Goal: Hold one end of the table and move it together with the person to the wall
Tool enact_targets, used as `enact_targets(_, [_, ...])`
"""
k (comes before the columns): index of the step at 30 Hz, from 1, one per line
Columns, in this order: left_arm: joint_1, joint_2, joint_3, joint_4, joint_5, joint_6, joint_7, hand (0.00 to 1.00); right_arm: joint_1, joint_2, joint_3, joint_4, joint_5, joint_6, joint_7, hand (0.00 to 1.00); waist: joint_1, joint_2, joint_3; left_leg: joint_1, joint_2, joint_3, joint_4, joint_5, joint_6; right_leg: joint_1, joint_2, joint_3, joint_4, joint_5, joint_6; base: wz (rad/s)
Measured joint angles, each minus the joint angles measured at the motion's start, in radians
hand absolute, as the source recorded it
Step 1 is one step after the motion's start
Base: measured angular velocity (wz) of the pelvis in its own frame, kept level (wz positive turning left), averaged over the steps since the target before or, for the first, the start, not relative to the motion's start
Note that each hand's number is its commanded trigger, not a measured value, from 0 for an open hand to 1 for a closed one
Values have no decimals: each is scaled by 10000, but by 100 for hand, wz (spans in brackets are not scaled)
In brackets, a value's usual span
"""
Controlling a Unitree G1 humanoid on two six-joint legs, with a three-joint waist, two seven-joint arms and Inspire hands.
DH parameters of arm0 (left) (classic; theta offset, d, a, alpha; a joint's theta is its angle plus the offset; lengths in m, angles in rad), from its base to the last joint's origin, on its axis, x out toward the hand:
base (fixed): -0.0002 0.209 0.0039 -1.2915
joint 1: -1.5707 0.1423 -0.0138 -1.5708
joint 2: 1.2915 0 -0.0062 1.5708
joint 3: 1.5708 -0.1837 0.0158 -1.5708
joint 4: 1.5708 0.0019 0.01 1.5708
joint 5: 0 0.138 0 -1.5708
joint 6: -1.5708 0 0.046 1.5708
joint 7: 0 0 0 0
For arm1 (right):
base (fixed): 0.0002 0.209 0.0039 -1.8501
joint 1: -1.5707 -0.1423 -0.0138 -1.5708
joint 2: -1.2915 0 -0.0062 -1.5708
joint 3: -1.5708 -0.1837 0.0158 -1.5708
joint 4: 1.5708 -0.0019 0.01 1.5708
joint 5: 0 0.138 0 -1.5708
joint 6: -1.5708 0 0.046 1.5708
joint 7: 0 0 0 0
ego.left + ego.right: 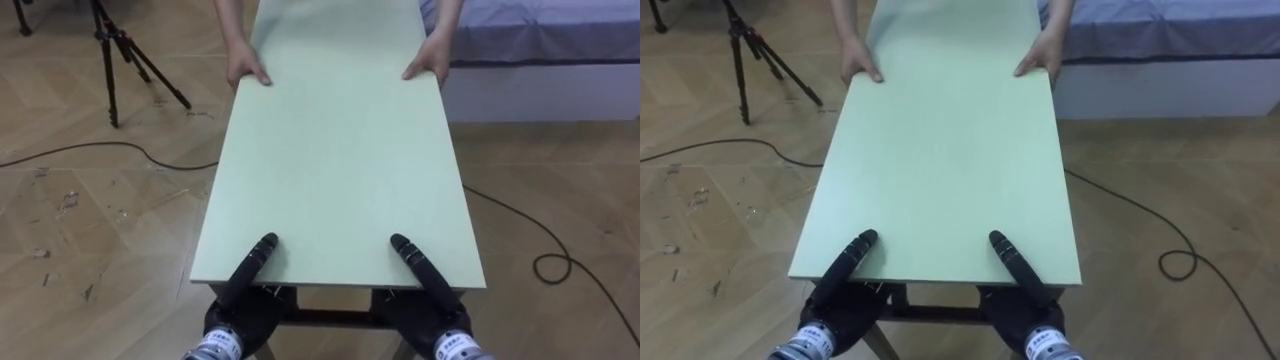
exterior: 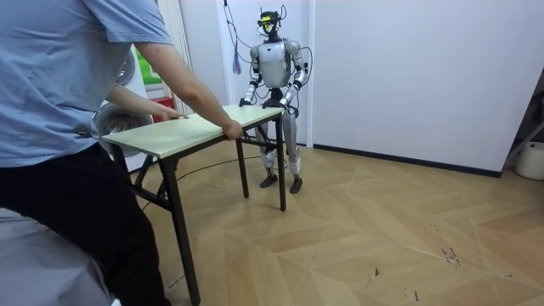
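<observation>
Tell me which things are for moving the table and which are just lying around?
For the job: table, left hand, right hand, person's hands.
Lying about: tripod, bed.

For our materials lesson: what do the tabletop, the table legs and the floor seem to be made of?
Tabletop: probably laminated board, matte pale green; thin, flat, evenly coloured. Legs: likely painted metal, dark; slim and straight. Floor: wood or wood-look parquet, slight sheen; herringbone planks with grain.
</observation>
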Motion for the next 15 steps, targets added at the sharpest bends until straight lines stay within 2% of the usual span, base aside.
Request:
enact_targets(5, [-25,-30,0,-7,10,-111,-234,100,-27,27,-17,-90,-88,-114,91,100,5,-51,-35,10,-1,-2,-3,0,0,27,-1,-13,-12,-1,1,0])
enact_targets(15, [-49,-82,134,-228,397,-178,-475,100,7,48,-48,-260,-74,-209,217,100,-28,-50,-36,31,-1,-2,-20,0,0,54,1,-11,-14,0,1,0])
